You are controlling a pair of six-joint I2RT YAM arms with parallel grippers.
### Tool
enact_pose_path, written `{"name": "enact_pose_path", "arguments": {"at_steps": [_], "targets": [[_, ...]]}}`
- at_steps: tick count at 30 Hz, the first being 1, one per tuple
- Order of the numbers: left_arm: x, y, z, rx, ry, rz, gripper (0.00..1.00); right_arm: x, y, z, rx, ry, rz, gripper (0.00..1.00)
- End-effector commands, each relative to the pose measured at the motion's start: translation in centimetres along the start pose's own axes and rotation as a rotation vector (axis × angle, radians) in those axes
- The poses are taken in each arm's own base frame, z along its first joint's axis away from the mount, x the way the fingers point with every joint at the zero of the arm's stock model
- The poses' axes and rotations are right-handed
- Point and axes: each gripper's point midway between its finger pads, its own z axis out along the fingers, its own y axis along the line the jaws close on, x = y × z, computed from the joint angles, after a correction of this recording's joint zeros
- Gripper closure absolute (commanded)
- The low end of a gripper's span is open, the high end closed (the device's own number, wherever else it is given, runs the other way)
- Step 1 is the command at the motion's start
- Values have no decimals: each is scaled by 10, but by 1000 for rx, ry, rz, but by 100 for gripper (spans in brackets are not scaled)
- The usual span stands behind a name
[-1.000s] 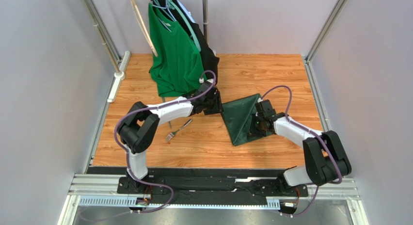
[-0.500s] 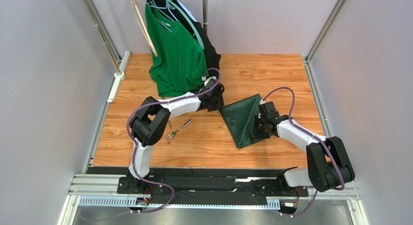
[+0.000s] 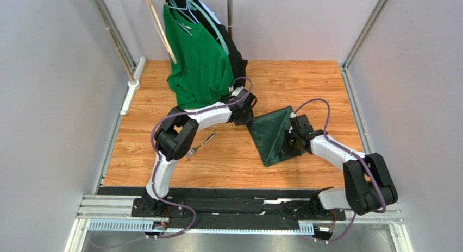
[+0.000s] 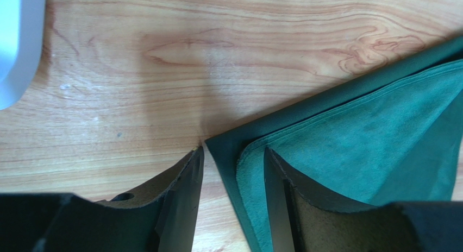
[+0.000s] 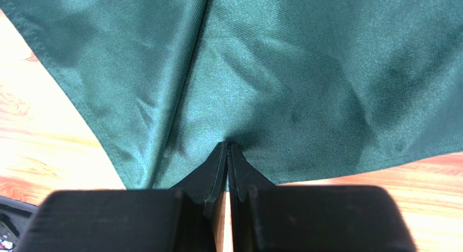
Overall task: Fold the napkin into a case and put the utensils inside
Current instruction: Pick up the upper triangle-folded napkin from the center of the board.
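I have the napkin [image 3: 271, 135] lying flat on the table [image 3: 315, 83], right of centre. The fork [image 3: 199, 145] lies well apart to its left. The shirt [image 3: 196, 62] hangs behind both, at the back left. My left gripper [image 4: 232, 170] straddles the napkin's left corner, and my right gripper [image 5: 228, 154] sits on its right edge.

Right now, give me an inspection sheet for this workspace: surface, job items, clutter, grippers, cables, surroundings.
Surface: wooden table, bare wood visible around the items.
Job's things: napkin lying in a rough square with a diagonal fold line; fork lying to its left, apart from it.
Clutter: green T-shirt and black garment hanging at the far edge.
Grippers: left gripper open, straddling the napkin's corner; right gripper shut on the napkin.
Cables: purple cables looped along both arms.
Surroundings: grey walls.
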Motion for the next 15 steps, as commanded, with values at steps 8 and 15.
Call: {"name": "enact_pose_path", "arguments": {"at_steps": [8,15], "targets": [[9,7,5,-86,18,-67,63,-4,3,-2,-28,-27,-23,93],[2,2,6,-50,-41,-27,90,-6,5,-11,-18,-49,-56,89]]}}
